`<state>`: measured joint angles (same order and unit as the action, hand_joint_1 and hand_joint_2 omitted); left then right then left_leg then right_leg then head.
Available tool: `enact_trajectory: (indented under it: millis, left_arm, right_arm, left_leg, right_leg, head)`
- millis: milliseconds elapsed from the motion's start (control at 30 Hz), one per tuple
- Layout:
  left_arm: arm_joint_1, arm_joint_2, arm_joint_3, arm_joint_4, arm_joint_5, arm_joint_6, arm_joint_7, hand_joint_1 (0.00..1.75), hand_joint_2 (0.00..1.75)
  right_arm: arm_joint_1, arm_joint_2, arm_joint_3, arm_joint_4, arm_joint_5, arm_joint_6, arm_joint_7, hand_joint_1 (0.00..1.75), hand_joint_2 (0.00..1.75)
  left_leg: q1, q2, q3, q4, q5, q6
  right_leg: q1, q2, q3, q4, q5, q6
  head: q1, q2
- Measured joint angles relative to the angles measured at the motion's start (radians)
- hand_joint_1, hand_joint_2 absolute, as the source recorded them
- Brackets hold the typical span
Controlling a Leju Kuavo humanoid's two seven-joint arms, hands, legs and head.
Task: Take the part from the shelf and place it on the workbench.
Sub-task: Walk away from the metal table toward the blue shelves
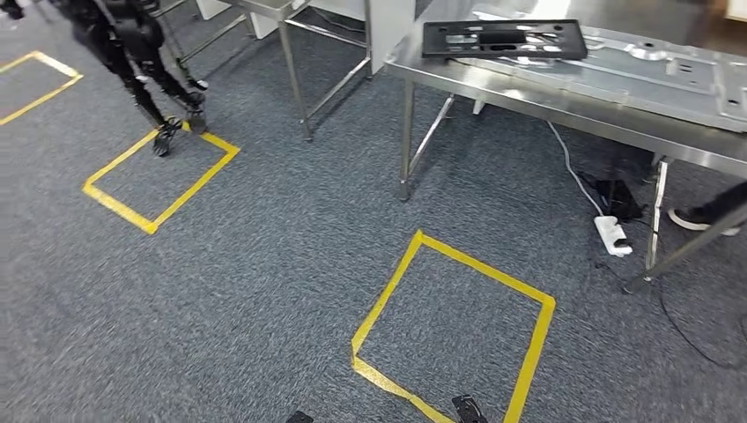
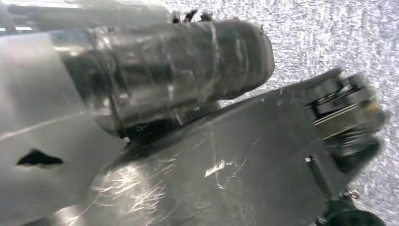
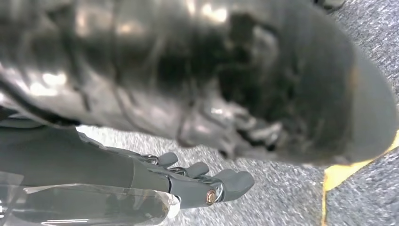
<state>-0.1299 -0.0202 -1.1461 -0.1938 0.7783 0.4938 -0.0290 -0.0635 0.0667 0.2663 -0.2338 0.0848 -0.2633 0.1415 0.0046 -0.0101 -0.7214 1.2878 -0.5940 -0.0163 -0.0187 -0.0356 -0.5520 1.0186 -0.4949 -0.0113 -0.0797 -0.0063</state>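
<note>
1. Left robot hand (image 2: 221,117): empty. The scratched grey surface is the hand's own body. The thick taped thumb (image 2: 179,66) lies beside the hand. The dark fingers (image 2: 343,99) curl at the end of the hand, around nothing. Nothing therefore sits between thumb and fingers, above grey carpet.

2. Right robot hand (image 3: 188,181): fingers (image 3: 235,181) stretched out side by side with nothing in them. It hangs over the carpet (image 3: 282,197), near a strip of yellow tape (image 3: 343,172).

3. Floor, head view: a square of yellow tape (image 1: 386,291) lies just ahead. A white power strip (image 1: 612,235) with its cable lies beyond it, beneath the counter. A shoe (image 1: 691,218) shows near the counter leg.

4. Counter (image 1: 564,88): stainless steel, at the upper right. It carries a black tray (image 1: 502,40) and, beside that, flat silver sheets (image 1: 652,75).

5. Far left: a second taped square (image 1: 198,181), with another dark robot (image 1: 132,44) standing at its far corner.
</note>
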Motion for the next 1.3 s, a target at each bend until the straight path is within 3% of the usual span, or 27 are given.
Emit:
enact_trajectory:
  millis: [33,133,200,267,300,367,433,467,500,533,567,633,700,767,800,833,867,933,1000,1033,1100,1167,1233,1300]
  left_arm:
    - [0.0,0.0,-0.004,0.0,-0.002,0.0,0.005,0.0,0.0]
    - [0.002,0.0,-0.006,0.0,-0.004,0.0,0.014,0.0,0.0]
    - [0.003,-0.001,-0.006,0.0,-0.004,0.001,0.015,0.0,0.0]
    - [0.003,-0.002,-0.011,0.0,-0.005,0.001,0.012,0.0,0.0]
    - [0.004,-0.004,-0.015,0.0,-0.005,0.002,0.011,0.0,0.0]
    - [0.004,-0.006,-0.022,0.0,-0.006,0.001,0.009,0.0,0.0]
    - [0.002,-0.009,-0.023,0.0,-0.006,-0.001,0.011,0.0,0.0]
    - [0.002,-0.01,-0.024,0.0,-0.003,-0.001,0.012,0.0,0.0]
    - [0.002,-0.011,-0.024,0.0,0.001,-0.001,0.013,0.0,0.0]
    - [0.002,-0.011,-0.024,0.0,0.006,0.001,0.014,0.0,0.0]
    - [0.002,-0.012,-0.024,0.0,0.014,0.004,0.012,0.0,0.0]
    - [0.001,-0.012,-0.024,0.0,0.028,0.008,0.009,0.0,0.0]
    - [0.0,-0.012,-0.024,0.0,0.037,-0.003,0.011,0.0,0.0]
    - [0.001,-0.008,-0.024,0.0,0.039,-0.021,0.018,0.0,0.0]
    - [0.003,-0.006,-0.024,0.0,0.039,-0.028,0.021,0.0,0.0]
    - [0.003,-0.003,-0.024,0.0,0.04,-0.033,0.022,0.0,0.0]
    - [0.003,-0.001,-0.024,0.0,0.043,-0.033,0.019,0.0,0.0]
    - [-0.004,0.001,-0.024,0.0,0.061,-0.018,0.012,0.0,0.0]
    - [-0.032,-0.001,-0.023,0.0,0.099,0.003,0.043,0.0,0.0]
    - [-0.057,-0.003,-0.023,0.0,0.116,0.011,0.076,0.0,0.0]
    - [-0.112,-0.01,-0.023,0.0,0.135,0.022,0.141,0.0,0.0]
    - [-0.159,-0.019,-0.018,-0.001,0.141,0.033,0.165,0.0,0.0]
    - [-0.185,-0.027,-0.007,-0.004,0.148,0.043,0.164,0.0,0.0]
    - [-0.19,-0.03,0.003,-0.005,0.154,0.049,0.158,0.0,0.0]
  right_arm:
    - [0.0,0.0,0.002,0.001,0.0,-0.004,-0.006,0.0,0.0]
    - [-0.003,0.0,0.004,0.002,0.0,-0.011,-0.026,0.0,0.0]
    - [-0.004,-0.001,0.006,0.003,-0.001,-0.011,-0.03,0.0,0.0]
    - [-0.005,-0.001,0.009,0.004,-0.001,-0.009,-0.03,0.0,0.0]
    - [-0.006,-0.001,0.011,0.004,-0.001,-0.007,-0.029,0.0,0.0]
    - [-0.008,-0.001,0.013,0.005,0.0,0.001,-0.026,0.0,0.0]
    - [-0.007,-0.002,0.014,0.007,0.005,0.014,-0.02,0.0,0.0]
    - [-0.006,-0.002,0.017,0.008,0.01,0.02,-0.015,0.0,0.0]
    - [-0.004,-0.002,0.021,0.01,0.014,0.025,-0.009,0.0,0.0]
    - [-0.003,-0.002,0.025,0.011,0.02,0.029,-0.004,0.0,0.0]
    - [-0.003,-0.002,0.03,0.012,0.024,0.031,0.0,0.0,0.0]
    - [-0.004,-0.002,0.036,0.013,0.032,0.029,0.003,0.0,0.0]
    - [-0.004,-0.001,0.041,0.014,0.036,0.021,-0.001,0.0,0.0]
    - [-0.004,0.0,0.047,0.015,0.038,0.008,-0.013,0.0,0.0]
    - [-0.004,0.001,0.051,0.015,0.038,0.001,-0.02,0.0,0.0]
    - [-0.005,0.001,0.054,0.015,0.038,-0.004,-0.025,0.0,0.0]
    - [-0.006,0.002,0.056,0.015,0.037,-0.008,-0.028,0.0,0.0]
    - [-0.005,0.002,0.061,0.016,0.044,0.003,-0.023,0.0,0.0]
    - [-0.004,0.0,0.079,0.018,0.079,0.038,-0.011,0.0,0.0]
    - [-0.005,-0.002,0.093,0.019,0.101,0.054,-0.006,0.0,0.0]
    - [-0.011,-0.003,0.129,0.02,0.13,0.068,-0.008,0.0,0.0]
    - [-0.014,-0.002,0.16,0.02,0.139,0.068,-0.013,0.0,0.0]
    - [-0.015,-0.001,0.186,0.02,0.145,0.067,-0.015,0.0,0.0]
    - [-0.017,0.0,0.208,0.019,0.151,0.071,-0.014,0.0,0.0]
  left_leg:
    - [0.002,0.003,0.012,-0.025,0.022,-0.001]
    - [-0.002,0.046,0.111,-0.214,0.106,0.005]
    - [-0.01,0.062,0.136,-0.267,0.114,0.017]
    - [-0.013,0.041,0.134,-0.27,0.117,0.029]
    - [-0.011,0.032,0.136,-0.275,0.121,0.035]
    - [-0.008,0.014,0.141,-0.284,0.127,0.048]
    - [-0.008,-0.005,0.142,-0.286,0.128,0.056]
    - [-0.009,-0.016,0.142,-0.285,0.129,0.058]
    - [-0.01,-0.03,0.142,-0.284,0.128,0.059]
    - [-0.011,-0.044,0.143,-0.283,0.128,0.059]
    - [-0.011,-0.059,0.144,-0.281,0.127,0.059]
    - [-0.011,-0.086,0.141,-0.271,0.124,0.054]
    - [-0.009,-0.109,0.131,-0.262,0.121,0.044]
    - [-0.006,-0.132,0.122,-0.264,0.126,0.032]
    - [-0.006,-0.13,0.119,-0.262,0.125,0.026]
    - [-0.007,-0.112,0.111,-0.249,0.117,0.02]
    - [-0.008,-0.084,0.096,-0.219,0.099,0.015]
    - [-0.007,-0.024,0.042,-0.105,0.043,0.005]
    - [-0.004,-0.006,-0.01,-0.006,0.013,-0.001]
    - [-0.002,-0.003,-0.015,-0.001,0.023,-0.002]
    - [-0.002,0.01,0.028,-0.09,0.084,0.001]
    - [-0.009,0.049,0.092,-0.212,0.131,0.009]
    - [-0.019,0.071,0.117,-0.264,0.137,0.02]
    - [-0.021,0.056,0.12,-0.272,0.139,0.032]
  right_leg:
    - [0.0,-0.012,0.001,0.001,-0.002,0.001]
    - [0.002,-0.04,0.01,0.002,-0.009,0.01]
    - [0.007,-0.054,0.013,0.001,-0.013,0.019]
    - [0.008,-0.069,0.017,-0.002,-0.014,0.03]
    - [0.006,-0.066,0.018,0.002,-0.02,0.035]
    - [0.002,-0.029,-0.005,0.058,-0.061,0.042]
    - [0.002,0.016,-0.065,0.188,-0.124,0.042]
    - [0.002,0.025,-0.095,0.247,-0.143,0.042]
    - [0.002,0.029,-0.113,0.278,-0.142,0.042]
    - [0.002,0.031,-0.114,0.271,-0.123,0.041]
    - [0.001,0.036,-0.096,0.225,-0.088,0.04]
    - [-0.004,0.075,-0.043,0.094,-0.026,0.037]
    - [-0.007,0.112,-0.016,0.026,-0.011,0.034]
    - [-0.005,0.104,-0.01,0.02,-0.013,0.025]
    - [-0.005,0.091,-0.005,0.015,-0.011,0.018]
    - [-0.006,0.079,0.0,0.01,-0.008,0.011]
    - [-0.007,0.066,0.003,0.004,-0.005,0.005]
    - [-0.004,0.038,0.008,0.001,-0.006,-0.002]
    - [0.0,0.005,0.01,0.002,-0.009,-0.004]
    - [0.002,-0.011,0.01,0.002,-0.011,-0.004]
    - [0.003,-0.039,0.014,0.003,-0.014,-0.003]
    - [0.006,-0.059,0.019,0.004,-0.02,0.003]
    - [0.01,-0.075,0.023,0.003,-0.023,0.012]
    - [0.011,-0.083,0.028,-0.001,-0.026,0.022]
  head:
    - [0.0,0.0]
    - [0.0,0.0]
    - [0.001,0.0]
    - [0.001,0.0]
    - [0.002,0.0]
    - [0.006,0.0]
    - [0.011,0.0]
    - [0.013,0.0]
    - [0.013,0.0]
    - [0.013,0.0]
    - [0.013,0.0]
    - [0.013,0.0]
    - [0.013,0.0]
    - [0.013,0.0]
    - [0.013,0.0]
    - [0.009,0.0]
    - [0.005,0.0]
    - [-0.002,0.0]
    - [-0.002,0.0]
    - [-0.002,0.0]
    - [-0.003,0.0]
    - [-0.002,0.0]
    - [0.0,0.0]
    - [0.002,0.0]
